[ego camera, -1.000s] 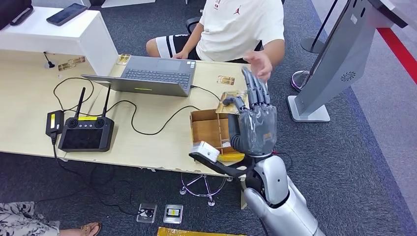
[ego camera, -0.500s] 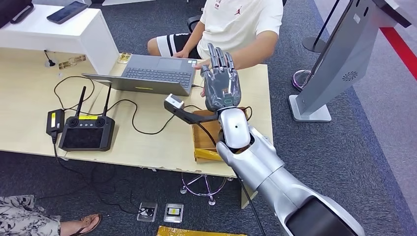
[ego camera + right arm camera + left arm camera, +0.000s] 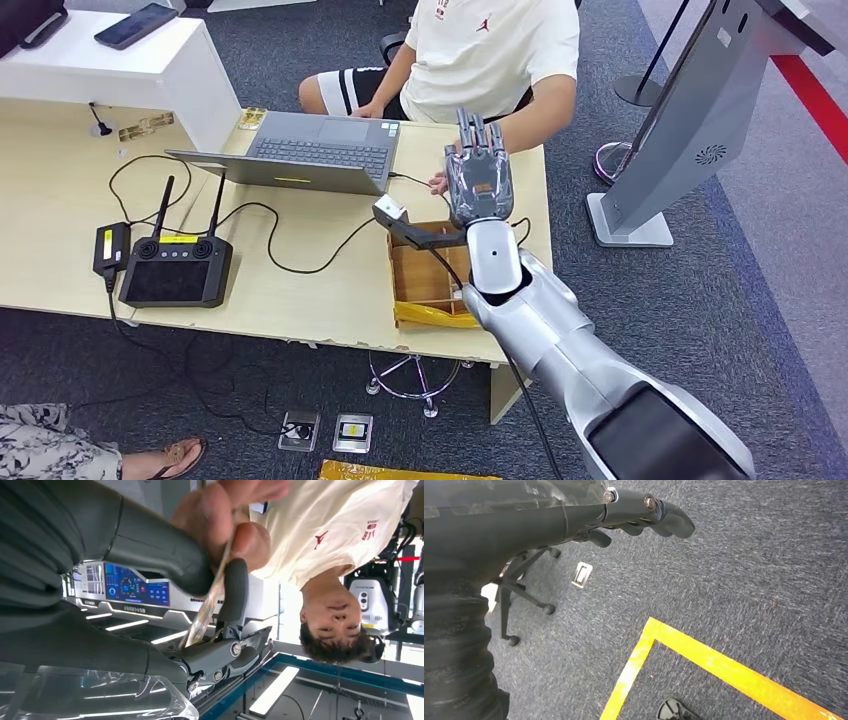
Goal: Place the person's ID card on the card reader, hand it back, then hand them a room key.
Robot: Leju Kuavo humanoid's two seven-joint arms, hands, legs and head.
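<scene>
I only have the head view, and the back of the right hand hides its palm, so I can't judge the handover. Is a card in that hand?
Observer: Yes. In the right wrist view the right hand holds a thin card, seen edge-on, between its thumb and a dark finger.
Operator: Does the person have hold of it too?
Observer: The person's hand pinches the card's far end, so both are gripping it.
Operator: And the left hand?
Observer: The left hand hangs over grey carpet near a yellow floor line, with nothing seen in its fingers.
</scene>
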